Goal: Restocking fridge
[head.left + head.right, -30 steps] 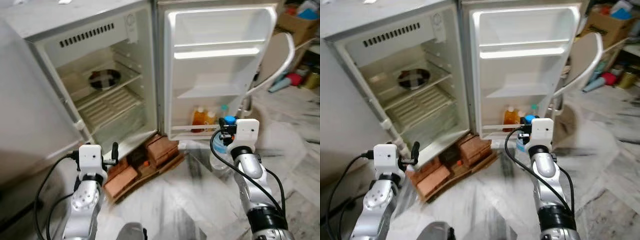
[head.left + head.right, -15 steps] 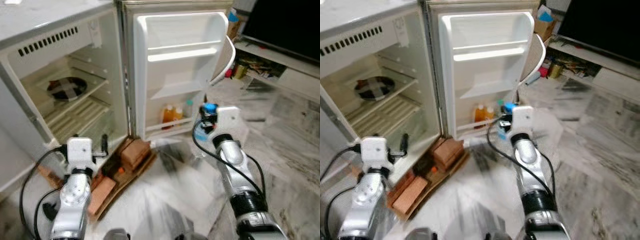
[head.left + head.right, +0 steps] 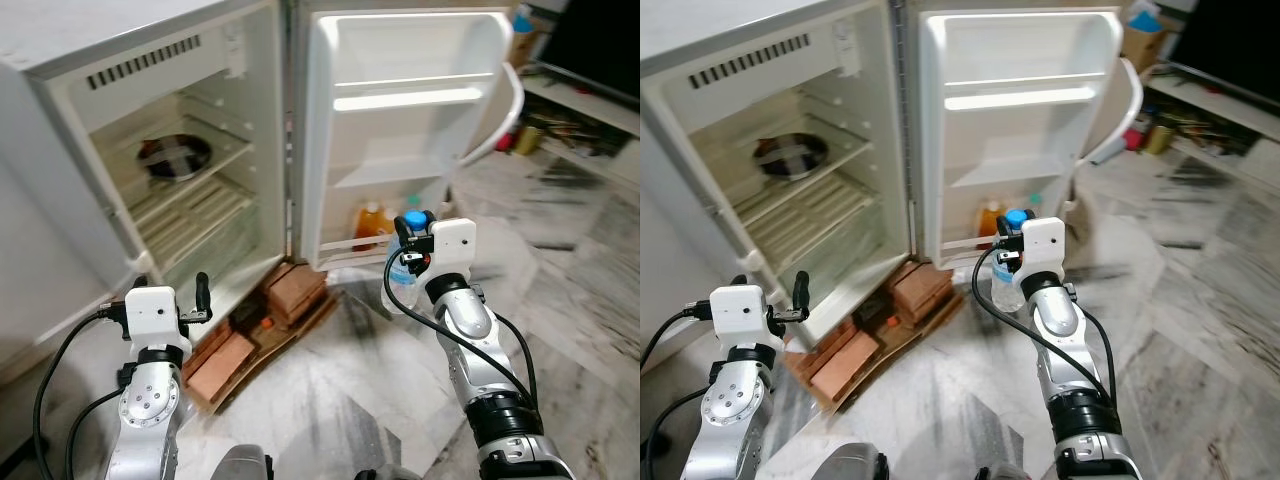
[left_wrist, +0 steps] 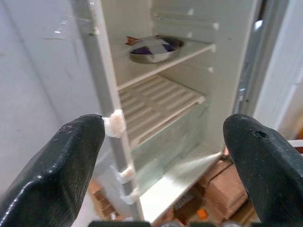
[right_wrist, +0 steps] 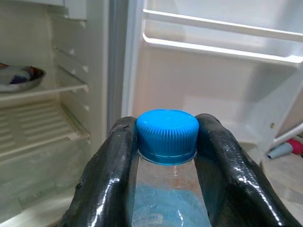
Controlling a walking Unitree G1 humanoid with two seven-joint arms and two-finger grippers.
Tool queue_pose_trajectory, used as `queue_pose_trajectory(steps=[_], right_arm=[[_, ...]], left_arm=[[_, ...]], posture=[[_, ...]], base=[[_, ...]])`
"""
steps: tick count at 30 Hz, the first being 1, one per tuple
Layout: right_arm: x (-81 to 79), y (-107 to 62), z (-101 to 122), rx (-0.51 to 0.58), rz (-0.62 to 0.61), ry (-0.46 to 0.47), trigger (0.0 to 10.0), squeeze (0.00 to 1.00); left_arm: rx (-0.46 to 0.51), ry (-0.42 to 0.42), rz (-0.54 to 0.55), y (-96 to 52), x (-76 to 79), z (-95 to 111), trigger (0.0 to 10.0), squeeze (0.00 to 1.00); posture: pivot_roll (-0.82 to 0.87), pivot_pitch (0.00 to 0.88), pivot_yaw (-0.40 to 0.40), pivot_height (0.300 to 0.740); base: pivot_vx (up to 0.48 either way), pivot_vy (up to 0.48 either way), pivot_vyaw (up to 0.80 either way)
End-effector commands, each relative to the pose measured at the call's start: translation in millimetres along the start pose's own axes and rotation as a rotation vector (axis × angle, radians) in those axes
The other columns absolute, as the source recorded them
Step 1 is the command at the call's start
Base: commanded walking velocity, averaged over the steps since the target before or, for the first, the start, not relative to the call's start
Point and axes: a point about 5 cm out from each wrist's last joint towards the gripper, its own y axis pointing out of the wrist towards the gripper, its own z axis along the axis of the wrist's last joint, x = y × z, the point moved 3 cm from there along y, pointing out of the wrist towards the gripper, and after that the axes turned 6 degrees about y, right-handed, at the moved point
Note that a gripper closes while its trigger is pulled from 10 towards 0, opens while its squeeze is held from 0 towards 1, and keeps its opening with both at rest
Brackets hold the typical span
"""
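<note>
No text, brand or number can be read: the bottle (image 5: 166, 198) shows a blue label with no legible print, and the sticker inside the fridge (image 3: 235, 50) is too blurred to make out

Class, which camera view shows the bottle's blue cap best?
The right wrist view: the blue cap sits large and sharp between the right gripper's fingers. Both eye views show it small, above the bottle. The left wrist view faces the fridge shelves.
</note>
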Motion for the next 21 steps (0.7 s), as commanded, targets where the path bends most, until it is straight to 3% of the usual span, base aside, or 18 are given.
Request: queue_pose_trajectory(steps=[1,6,8,9,12,16,21], right_arm=[[6.0,1.7,9,0.031,-0.012,-0.010,10.0,0.00],[7.5,1.7,9,0.027,-0.018,-0.003,10.0,0.00],[9.4,-10.4,5,0.009,-0.013,0.009,10.0,0.00],[11.0,-33.2,-6,-0.037,-0.011,0.026,10.0,0.00],[12.3,-51.1,-14,-0.072,-0.011,0.024,10.0,0.00],[14.6,-63.1,-17,-0.094,-0.023,0.029,10.0,0.00],[17.1,-69.3,-19,-0.105,-0.020,0.019,10.0,0.00]], left_arm=[[0.027,0.001,-0.019,3.2,2.3,9,10.0,0.00],[0.026,0.001,-0.015,3.4,0.3,10,10.0,0.00],[0.012,0.003,-0.010,-3.1,-1.7,6,10.0,0.00],[-0.016,0.007,-0.002,-16.6,-4.0,-1,10.0,0.00],[-0.048,0.016,0.004,-29.5,-5.7,-9,10.0,0.00],[-0.076,0.027,0.019,-41.2,-9.8,-16,10.0,0.00],[-0.084,0.034,0.026,-44.7,-12.8,-18,10.0,0.00]], posture=[[0.15,0.052,-0.046,0.740],[0.15,0.052,-0.046,0.740],[0.15,0.048,-0.043,0.740],[0.14,0.045,-0.040,0.740],[0.14,0.045,-0.036,0.740],[0.13,0.050,-0.026,0.740],[0.13,0.053,-0.020,0.740]], base=[[0.000,0.000,0.00],[0.198,0.000,0.00],[0.249,0.000,0.00],[0.000,0.000,0.00],[0.000,0.000,0.00],[0.000,0.000,0.00],[0.000,0.000,0.00]])
